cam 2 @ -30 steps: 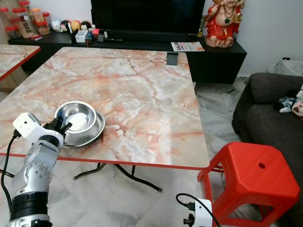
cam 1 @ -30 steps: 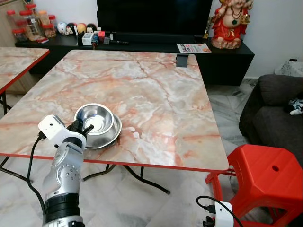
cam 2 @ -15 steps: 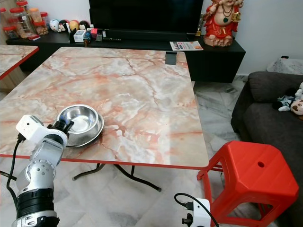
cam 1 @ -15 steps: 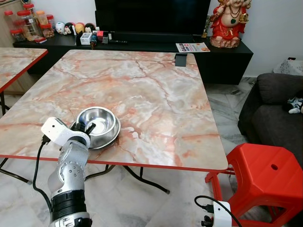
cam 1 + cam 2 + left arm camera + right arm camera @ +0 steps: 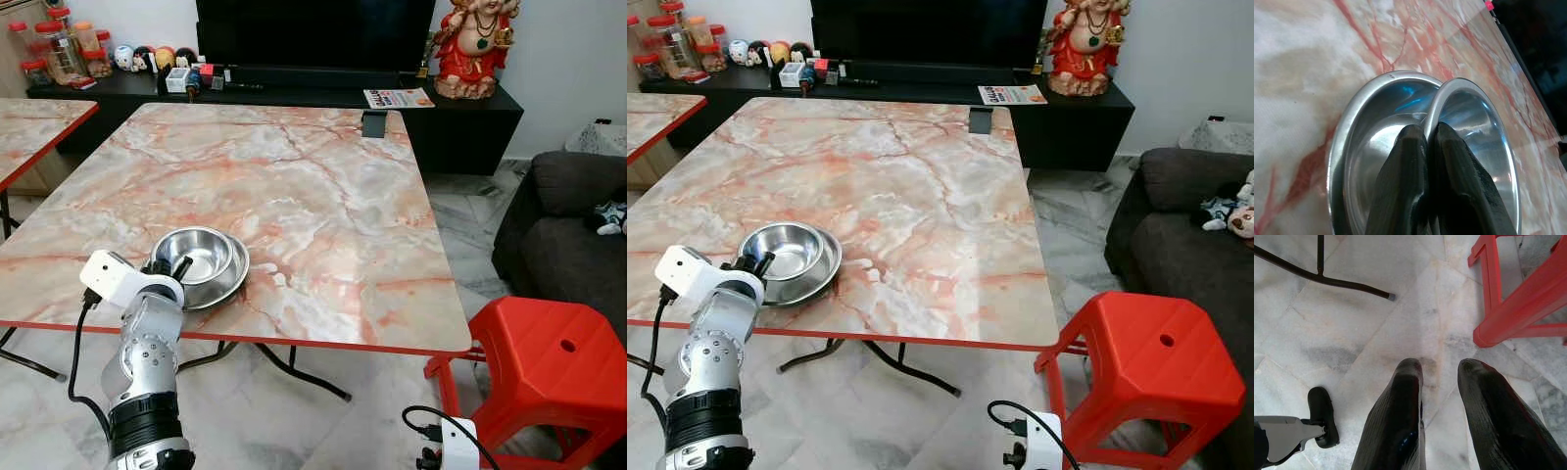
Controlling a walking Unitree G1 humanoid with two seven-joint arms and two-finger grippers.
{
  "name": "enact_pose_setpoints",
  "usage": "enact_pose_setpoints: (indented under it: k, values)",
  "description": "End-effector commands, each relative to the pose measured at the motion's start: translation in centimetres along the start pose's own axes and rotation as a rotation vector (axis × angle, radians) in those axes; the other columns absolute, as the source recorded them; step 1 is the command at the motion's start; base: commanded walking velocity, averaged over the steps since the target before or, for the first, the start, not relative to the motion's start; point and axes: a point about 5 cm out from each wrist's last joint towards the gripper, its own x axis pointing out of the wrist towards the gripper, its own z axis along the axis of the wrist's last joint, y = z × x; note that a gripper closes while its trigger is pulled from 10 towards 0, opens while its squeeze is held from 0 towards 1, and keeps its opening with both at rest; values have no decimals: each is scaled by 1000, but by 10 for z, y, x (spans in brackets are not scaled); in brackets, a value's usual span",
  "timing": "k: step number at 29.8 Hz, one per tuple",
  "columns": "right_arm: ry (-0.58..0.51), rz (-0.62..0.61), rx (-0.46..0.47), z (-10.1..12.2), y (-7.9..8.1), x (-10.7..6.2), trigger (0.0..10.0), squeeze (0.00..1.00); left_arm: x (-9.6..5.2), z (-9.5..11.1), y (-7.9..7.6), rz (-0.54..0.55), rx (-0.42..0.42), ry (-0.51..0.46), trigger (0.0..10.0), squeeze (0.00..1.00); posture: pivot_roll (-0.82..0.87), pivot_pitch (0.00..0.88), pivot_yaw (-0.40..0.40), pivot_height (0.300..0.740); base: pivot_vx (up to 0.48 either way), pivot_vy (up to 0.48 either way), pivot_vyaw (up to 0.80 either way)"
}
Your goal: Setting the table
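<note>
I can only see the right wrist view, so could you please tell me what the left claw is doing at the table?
Observer: The left claw is shut on the rim of the steel bowl, which it holds over a wider steel dish.
Operator: Thank you. Where on the table is that?
Observer: Near the front left edge of the marble table, close to the red trim.
Operator: And is anything beside my right claw?
Observer: A red stool stands to the robot's right, off the table's front right corner, beside the right claw, which hangs open over the floor.
</note>
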Motion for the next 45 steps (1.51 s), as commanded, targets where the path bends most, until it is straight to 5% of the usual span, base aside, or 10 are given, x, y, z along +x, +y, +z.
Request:
enact_pose_setpoints:
  k: [1,34,35,39,42,43,44,45]
  values:
    - [-3,-7,16,-1,0,0,10000,0,2,1,-5,7,-9,-3,10000,0,1,0,1,740,0,0,0]
    - [1,-19,30,-6,-3,-2,10000,0,11,-6,-11,81,-38,-11,10000,0,-18,0,0,740,0,0,0]
    - [1,-19,30,-6,-3,-2,10000,0,11,-7,-11,85,-35,-11,10000,224,-18,0,0,740,0,0,0]
    - [0,-19,30,-5,-3,-2,10000,0,12,-8,-8,105,-26,-11,10000,247,-20,0,1,740,0,0,0]
    - [1,-20,30,-5,-4,-2,10000,0,12,-7,-7,112,-25,-12,10000,231,-18,0,-2,740,0,0,0]
    - [1,-20,29,-5,-4,-2,10000,0,12,-8,-7,113,-26,-12,10000,188,-17,0,-2,740,0,0,0]
    - [1,-20,29,-5,-4,-2,10000,0,12,-8,-7,114,-26,-12,10000,0,-17,0,-2,740,0,0,0]
    - [1,-20,29,-5,-4,-2,10000,0,12,-8,-7,114,-26,-11,10000,0,-17,0,-3,740,0,0,0]
